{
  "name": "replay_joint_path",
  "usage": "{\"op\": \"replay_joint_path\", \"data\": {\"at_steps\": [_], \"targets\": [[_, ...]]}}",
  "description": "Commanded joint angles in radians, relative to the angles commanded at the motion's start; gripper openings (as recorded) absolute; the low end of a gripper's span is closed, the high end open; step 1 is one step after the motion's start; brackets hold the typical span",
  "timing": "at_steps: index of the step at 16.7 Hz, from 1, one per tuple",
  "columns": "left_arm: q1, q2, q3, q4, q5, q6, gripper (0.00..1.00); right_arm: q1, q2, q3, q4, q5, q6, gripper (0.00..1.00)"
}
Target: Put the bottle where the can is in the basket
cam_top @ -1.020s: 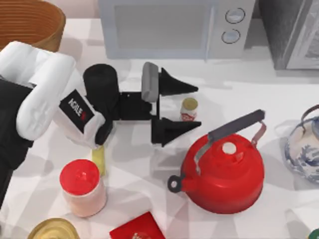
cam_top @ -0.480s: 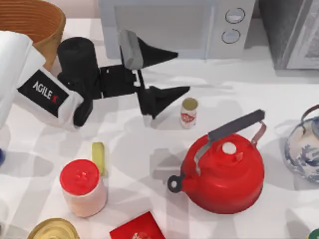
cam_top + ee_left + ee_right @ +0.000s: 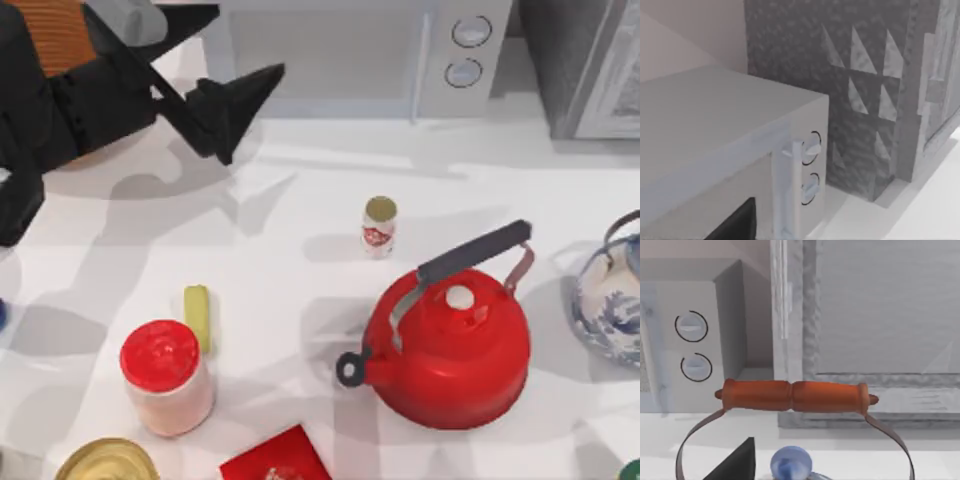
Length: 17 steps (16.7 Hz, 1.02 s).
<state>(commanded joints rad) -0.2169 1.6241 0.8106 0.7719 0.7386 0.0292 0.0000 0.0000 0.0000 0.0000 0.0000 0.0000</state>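
My left pincer (image 3: 205,75) hangs high over the far-left corner of the bench (image 3: 300,210), its two black fingers spread wide with nothing between them. It sits close to the top camera, well above everything, which I judge a safe height for travelling over the clutter. Just under and behind it lies the woven basket (image 3: 55,25), of which I see only a patch of brown coils past my arm, so I cannot tell what lies inside.

The can (image 3: 379,227) stands upright on the bench near the middle, well apart from the basket and just beside the far-left shoulder of the red kettle (image 3: 450,350). It is not in the basket as the task words it. It stands free on all sides but the kettle's, so an approach from the left or far side would be the clean one.

The likeliest bottle is the red-capped jar (image 3: 165,377), upright at the near left, with a small yellow piece (image 3: 198,317) lying flat just beside it. That neighbour is close enough to get knocked when I come down.

My left wrist camera looks at the microwave (image 3: 730,165) and the grey wall, which says the pincer points level, not down. My right arm is parked at the right; its wrist view shows the orange handle (image 3: 792,396) of the blue-patterned pot (image 3: 610,300), and a finger's dark tip, but I cannot tell how that pincer stands.
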Motion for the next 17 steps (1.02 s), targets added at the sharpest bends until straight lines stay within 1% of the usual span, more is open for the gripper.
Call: {"op": "replay_joint_path", "data": {"at_steps": [10,14,17], "targets": [[0.14,-1.041,-0.521,-0.501,-0.474,-0.013,1.0,0.0,0.0,0.0,0.0,0.0,0.0,1.0],[0.185,-1.369,-0.683,-0.654,-0.622,-0.021,1.0,0.0,0.0,0.0,0.0,0.0,0.0,1.0],[0.207,-1.538,-0.767,-0.732,-0.699,-0.026,1.0,0.0,0.0,0.0,0.0,0.0,0.0,1.0]]}}
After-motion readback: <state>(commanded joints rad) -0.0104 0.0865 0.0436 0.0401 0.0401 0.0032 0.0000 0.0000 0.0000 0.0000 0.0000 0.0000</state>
